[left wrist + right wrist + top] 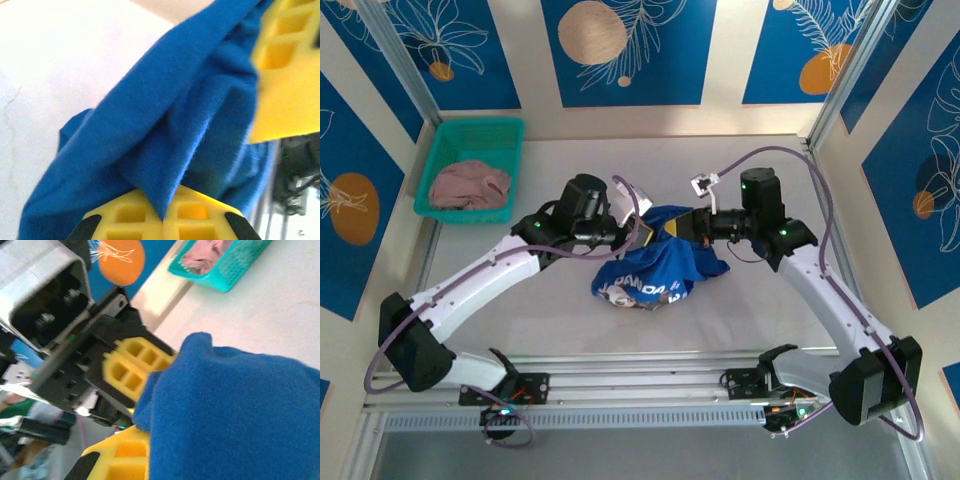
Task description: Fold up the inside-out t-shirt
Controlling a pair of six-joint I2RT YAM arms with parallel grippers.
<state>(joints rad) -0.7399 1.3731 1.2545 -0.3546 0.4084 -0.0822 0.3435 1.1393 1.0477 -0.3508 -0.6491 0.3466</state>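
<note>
The inside-out t-shirt is a royal-blue bunch with white print, hanging between the two grippers and drooping onto the middle of the table. My left gripper holds its upper left part. In the left wrist view the yellow jaws are shut on a pointed fold of the blue cloth. My right gripper faces it from the right, close by. In the right wrist view one yellow finger shows, and the blue cloth emerges from the jaws and covers the rest.
A teal basket at the back left holds a dusty-pink garment. Walls with blue panels close in the table on three sides. An aluminium rail runs along the near edge by the arm bases.
</note>
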